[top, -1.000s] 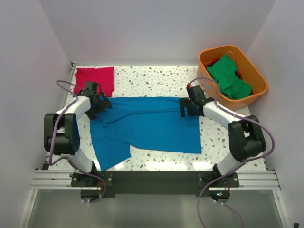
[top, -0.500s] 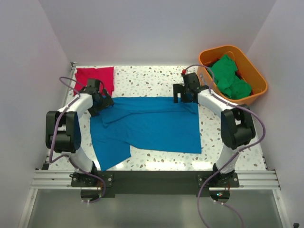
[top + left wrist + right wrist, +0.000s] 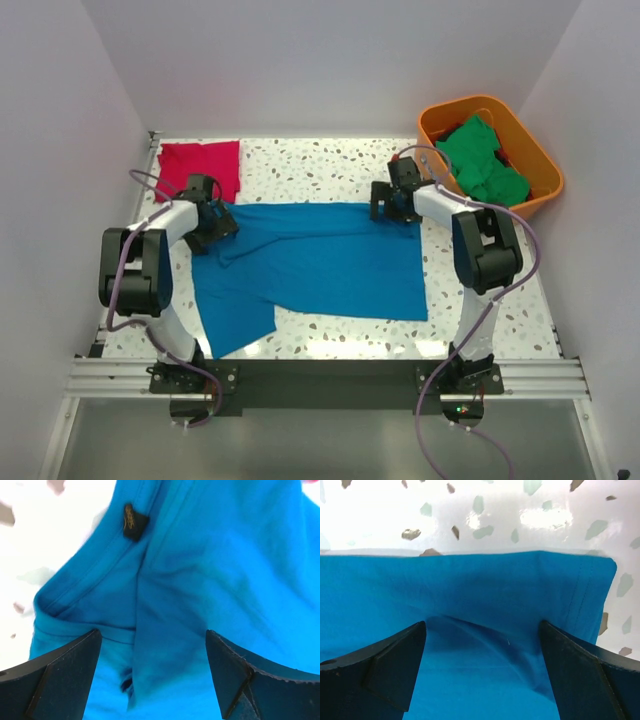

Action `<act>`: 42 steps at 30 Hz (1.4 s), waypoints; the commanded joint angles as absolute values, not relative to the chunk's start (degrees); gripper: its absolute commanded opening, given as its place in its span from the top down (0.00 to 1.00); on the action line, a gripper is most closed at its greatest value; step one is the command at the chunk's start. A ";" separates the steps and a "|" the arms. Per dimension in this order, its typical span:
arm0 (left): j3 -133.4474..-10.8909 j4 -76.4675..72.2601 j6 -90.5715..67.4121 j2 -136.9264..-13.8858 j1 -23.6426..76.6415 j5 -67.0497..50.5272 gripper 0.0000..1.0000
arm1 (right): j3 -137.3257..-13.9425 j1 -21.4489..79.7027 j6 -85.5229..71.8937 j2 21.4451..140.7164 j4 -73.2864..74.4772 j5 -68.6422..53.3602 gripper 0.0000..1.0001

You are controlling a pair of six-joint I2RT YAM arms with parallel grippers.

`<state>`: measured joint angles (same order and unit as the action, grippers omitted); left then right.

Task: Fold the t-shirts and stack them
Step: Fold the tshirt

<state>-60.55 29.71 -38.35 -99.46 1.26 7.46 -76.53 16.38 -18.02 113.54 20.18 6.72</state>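
Blue t-shirt (image 3: pixel 320 262) lies beneath the wide-open left gripper (image 3: pixel 152 647) and right gripper (image 3: pixel 482 647); pinching just 1 layer could skew the fold.

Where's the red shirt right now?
Top view: the red shirt lies folded at the table's far left corner, just beyond the blue shirt's far edge.

small dark label (image 3: pixel 131 523) on the blue t-shirt (image 3: pixel 225 570) too blurry to read, orange bin (image 3: pixel 428 128) bottom hidden under green t-shirts (image 3: pixel 485 165)
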 commanded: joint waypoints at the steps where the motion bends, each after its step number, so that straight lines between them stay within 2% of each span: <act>1: -62.66 28.30 -38.50 -102.74 0.88 6.94 0.11 | -78.05 14.59 -19.42 115.84 22.15 9.49 0.01; 14: -72.06 28.91 -37.00 -109.34 1.05 3.61 0.11 | -84.90 11.25 -16.97 117.86 23.38 6.07 0.01; 17: -73.47 30.23 -36.39 -106.53 1.40 3.25 0.07 | -86.56 11.43 -15.04 116.20 23.46 3.52 0.01; 19: -73.65 32.16 -36.30 -102.86 1.49 4.56 0.00 | -86.92 11.60 -14.07 113.84 23.99 2.38 0.01; 25: -64.53 36.46 -38.84 -86.27 3.69 9.74 0.00 | -82.63 15.64 -11.51 104.78 24.35 2.37 0.01; 31: -46.60 41.56 -47.89 -68.59 7.47 13.62 0.00 | -68.84 20.12 -15.90 92.65 19.96 3.43 0.01; 35: -37.90 44.21 -52.20 -62.85 9.57 12.13 0.00 | -60.76 20.92 -21.08 87.11 18.72 4.13 0.01; 42: -30.24 43.59 -59.04 -58.36 15.37 7.73 0.00 | -55.46 20.92 -22.85 79.72 18.11 6.24 0.01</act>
<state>-31.46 43.07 -53.30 -60.18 12.71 9.10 -56.07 20.93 -20.64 83.77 20.12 4.47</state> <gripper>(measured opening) 0.997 0.986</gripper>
